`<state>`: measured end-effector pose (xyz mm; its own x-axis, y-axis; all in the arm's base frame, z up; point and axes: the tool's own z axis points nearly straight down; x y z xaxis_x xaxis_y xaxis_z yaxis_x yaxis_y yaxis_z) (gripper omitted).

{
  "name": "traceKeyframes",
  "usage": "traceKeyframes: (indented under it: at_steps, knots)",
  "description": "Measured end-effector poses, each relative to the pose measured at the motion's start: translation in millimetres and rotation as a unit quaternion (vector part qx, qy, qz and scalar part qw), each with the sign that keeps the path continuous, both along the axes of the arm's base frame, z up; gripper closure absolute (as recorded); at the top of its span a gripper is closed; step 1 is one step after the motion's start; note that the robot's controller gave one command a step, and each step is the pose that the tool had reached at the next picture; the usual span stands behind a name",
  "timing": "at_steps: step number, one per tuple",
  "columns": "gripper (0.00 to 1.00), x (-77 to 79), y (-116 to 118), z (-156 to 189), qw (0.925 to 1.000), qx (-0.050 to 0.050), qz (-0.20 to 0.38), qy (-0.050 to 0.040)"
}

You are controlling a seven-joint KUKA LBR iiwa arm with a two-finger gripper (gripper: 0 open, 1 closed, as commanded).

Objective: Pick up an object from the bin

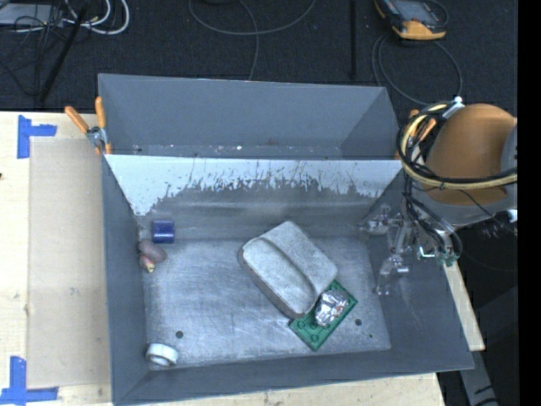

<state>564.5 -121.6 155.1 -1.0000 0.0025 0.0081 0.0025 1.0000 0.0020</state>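
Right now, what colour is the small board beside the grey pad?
Green board with a silvery part on top, lying against the pad; seen in the camera view.

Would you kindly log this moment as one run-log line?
gripper: at right of bin | nearest: green board, grey pad | far left: blue block

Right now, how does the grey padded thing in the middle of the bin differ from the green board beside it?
The grey folded pad is larger and thick; the flat green rectangular board is smaller and thin. The pad is plain grey; the board carries a shiny silver part. Both lie on the bin floor.
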Motion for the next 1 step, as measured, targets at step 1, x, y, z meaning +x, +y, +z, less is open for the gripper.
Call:
traceKeyframes:
  at_steps: [1]
  knots:
    - [0.0, -27.7, 48.0, -83.4, 0.9969, -0.001, 0.079, -0.0054]
